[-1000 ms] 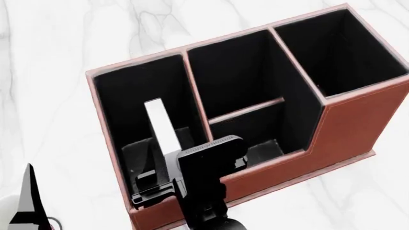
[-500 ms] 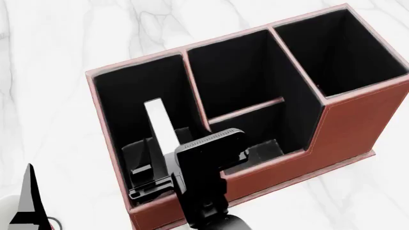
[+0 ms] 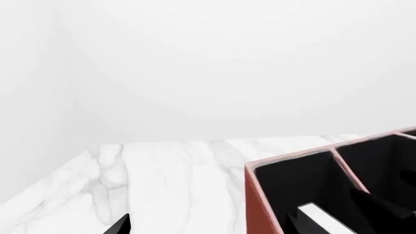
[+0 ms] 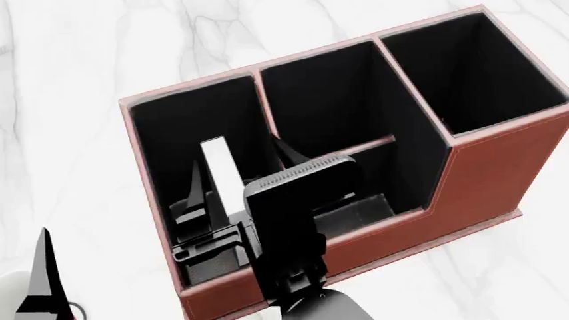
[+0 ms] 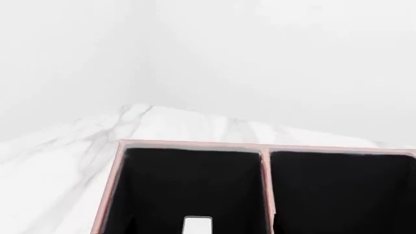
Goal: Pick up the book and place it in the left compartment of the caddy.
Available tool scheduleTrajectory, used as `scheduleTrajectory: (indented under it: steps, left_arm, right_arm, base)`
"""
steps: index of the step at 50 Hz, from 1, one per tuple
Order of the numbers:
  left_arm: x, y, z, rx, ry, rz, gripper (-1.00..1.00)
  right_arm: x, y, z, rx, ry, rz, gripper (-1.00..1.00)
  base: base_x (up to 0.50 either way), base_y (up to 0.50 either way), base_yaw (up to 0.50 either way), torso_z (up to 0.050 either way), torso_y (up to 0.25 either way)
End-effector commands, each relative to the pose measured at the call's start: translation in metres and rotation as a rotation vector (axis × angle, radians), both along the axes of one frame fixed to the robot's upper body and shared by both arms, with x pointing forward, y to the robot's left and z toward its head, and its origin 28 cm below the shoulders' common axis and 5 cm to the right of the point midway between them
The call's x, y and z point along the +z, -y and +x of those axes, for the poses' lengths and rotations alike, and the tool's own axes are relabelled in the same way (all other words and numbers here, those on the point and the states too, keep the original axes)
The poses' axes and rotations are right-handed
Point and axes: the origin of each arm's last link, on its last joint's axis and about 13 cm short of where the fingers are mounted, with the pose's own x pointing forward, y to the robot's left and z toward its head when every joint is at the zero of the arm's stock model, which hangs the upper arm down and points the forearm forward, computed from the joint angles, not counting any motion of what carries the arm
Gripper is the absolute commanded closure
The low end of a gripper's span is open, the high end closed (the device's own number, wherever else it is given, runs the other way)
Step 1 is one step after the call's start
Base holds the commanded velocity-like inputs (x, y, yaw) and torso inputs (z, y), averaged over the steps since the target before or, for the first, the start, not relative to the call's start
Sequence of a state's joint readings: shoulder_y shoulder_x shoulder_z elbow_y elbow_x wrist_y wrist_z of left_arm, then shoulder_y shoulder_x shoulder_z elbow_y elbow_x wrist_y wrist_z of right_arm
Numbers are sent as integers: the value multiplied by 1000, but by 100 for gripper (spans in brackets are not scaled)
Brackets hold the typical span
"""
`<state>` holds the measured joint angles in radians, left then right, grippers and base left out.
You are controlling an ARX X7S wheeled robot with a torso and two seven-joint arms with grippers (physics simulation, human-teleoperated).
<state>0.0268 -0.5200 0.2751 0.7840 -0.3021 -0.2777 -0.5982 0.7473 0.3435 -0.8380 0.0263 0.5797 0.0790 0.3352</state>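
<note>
The reddish-brown caddy (image 4: 498, 173) stands on the white marble table. The black book (image 4: 220, 175) stands on end in the left compartment (image 4: 169, 133), white page edge up, leaning towards the back wall. My right gripper (image 4: 238, 177) hangs over that compartment, open, one finger on each side of the book and apart from it. The right wrist view shows the book's white edge (image 5: 197, 224) inside the compartment (image 5: 188, 185). My left gripper (image 4: 40, 280) is open and empty, left of the caddy (image 3: 260, 209); the book edge (image 3: 322, 222) shows in the left wrist view.
The middle section with a crossbar (image 4: 342, 153) and the tall square section (image 4: 471, 67) lie to the right of the book. A white object with a red trace (image 4: 18, 297) sits at the lower left corner. Marble table (image 4: 80, 80) surrounds the caddy.
My right gripper's open fingers have risen from around the book and the wrist has shifted up and right. The book stays standing in the left compartment.
</note>
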Motion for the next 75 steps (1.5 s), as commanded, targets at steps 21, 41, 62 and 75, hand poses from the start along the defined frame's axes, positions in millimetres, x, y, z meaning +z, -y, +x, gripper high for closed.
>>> scheduleTrajectory:
  steps: [21,41,62,75]
  left_arm:
    - [6,1,-1,-41,18,-24,-100]
    - [9,4,-3,-39,30,0,-100]
    - [11,3,-5,-43,42,3,-100]
    - [17,-6,-8,18,66,70,-100]
  right_arm:
    - [27,24,-44,-99,170,-45,-100]
    - [25,39,-97,-217,245,-25,-100]
    - [4,51,-127,-302,214,15,-100]
    - [-3,66,-132,-398,182,25,-100]
  base:
    - [0,0,0,0,0]
    - [0,0,0,0,0]
    - [0,0,0,0,0]
    - [0,0,0,0,0]
